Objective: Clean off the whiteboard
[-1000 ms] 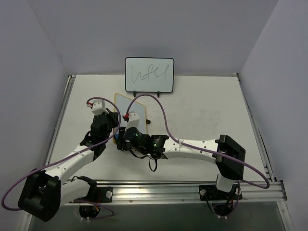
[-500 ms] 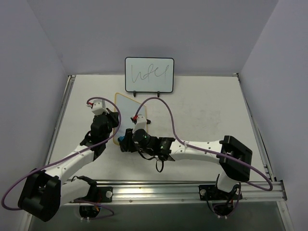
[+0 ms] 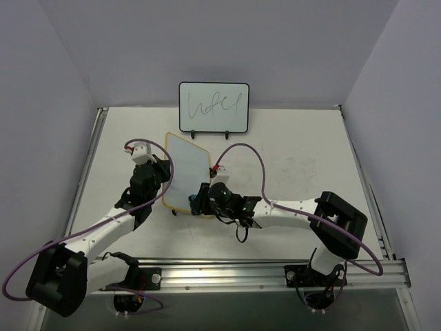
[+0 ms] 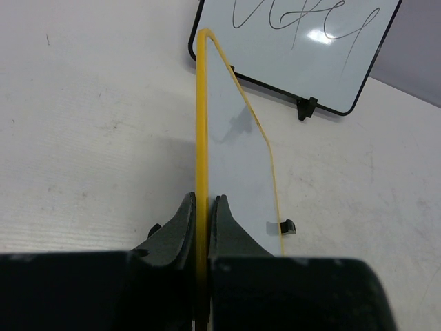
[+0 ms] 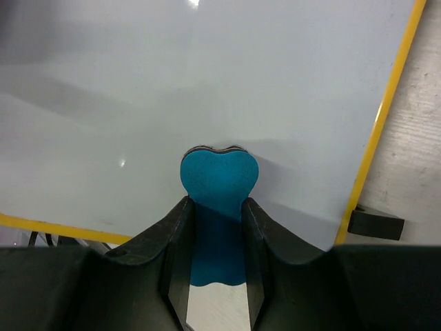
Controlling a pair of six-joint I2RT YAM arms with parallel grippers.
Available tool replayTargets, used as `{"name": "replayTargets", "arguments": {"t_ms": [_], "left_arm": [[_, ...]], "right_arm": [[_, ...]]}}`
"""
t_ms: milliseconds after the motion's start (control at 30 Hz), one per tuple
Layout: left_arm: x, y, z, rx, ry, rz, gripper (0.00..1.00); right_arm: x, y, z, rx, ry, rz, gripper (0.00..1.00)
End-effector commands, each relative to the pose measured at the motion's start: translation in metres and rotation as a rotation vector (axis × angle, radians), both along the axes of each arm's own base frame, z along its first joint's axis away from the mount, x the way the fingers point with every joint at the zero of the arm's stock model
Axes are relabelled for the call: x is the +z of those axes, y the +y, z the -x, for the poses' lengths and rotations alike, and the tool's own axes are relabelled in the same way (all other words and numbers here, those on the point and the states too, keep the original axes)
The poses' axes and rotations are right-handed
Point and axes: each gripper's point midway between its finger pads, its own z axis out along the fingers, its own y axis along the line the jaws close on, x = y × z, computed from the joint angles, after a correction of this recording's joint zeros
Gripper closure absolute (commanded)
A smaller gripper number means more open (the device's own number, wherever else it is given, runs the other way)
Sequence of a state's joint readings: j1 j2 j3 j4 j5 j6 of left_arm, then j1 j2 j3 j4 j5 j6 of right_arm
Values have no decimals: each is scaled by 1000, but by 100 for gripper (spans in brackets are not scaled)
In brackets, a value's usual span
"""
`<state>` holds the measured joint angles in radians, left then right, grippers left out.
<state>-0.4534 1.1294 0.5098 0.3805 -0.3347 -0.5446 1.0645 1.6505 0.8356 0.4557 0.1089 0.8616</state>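
Work table (image 3: 296,152): flat, matt white surface with faint grey scuffs, enclosed by plain pale walls; a ribbed metal rail runs along its near edge.

Whiteboard (image 3: 186,172): rectangular panel with rounded corners and a thin yellow-tan frame, placed left of centre on the table between the two arms; its face is glossy and pale blue-white, and shows soft reflections and one small highlight in the right wrist view; it appears nearly edge-on in the left wrist view.

Black-framed board (image 3: 213,107): smaller upright panel on two black feet at the far edge of the table, bearing one dark handwritten line; well apart from the grippers.

Left gripper (image 4: 202,210): dark, matt fingers closed on the whiteboard's left frame edge, one finger on each side of the yellow strip.

Right gripper (image 5: 217,207): dark fingers clamped on the eraser (image 5: 219,181), a flat teal pad with a two-lobed, heart-like end; the lobed end lies against the board face near its near right corner.

Clip foot (image 5: 375,222): small black block on the table, just outside the frame.
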Motion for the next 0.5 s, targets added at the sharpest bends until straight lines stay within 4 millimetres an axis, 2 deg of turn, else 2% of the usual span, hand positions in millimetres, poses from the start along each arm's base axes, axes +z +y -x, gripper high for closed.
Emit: {"name": "replayTargets", "arguments": {"t_ms": [0, 233, 467], "left_arm": [[-66, -38, 48, -233, 234, -68, 98], [-67, -33, 53, -219, 238, -58, 98], [-70, -33, 56, -216, 256, -28, 98]], "right_arm": [[-101, -50, 36, 29, 199, 256, 100], [-106, -71, 28, -29, 206, 266, 100], [-108, -77, 24, -45, 204, 276, 100]]}}
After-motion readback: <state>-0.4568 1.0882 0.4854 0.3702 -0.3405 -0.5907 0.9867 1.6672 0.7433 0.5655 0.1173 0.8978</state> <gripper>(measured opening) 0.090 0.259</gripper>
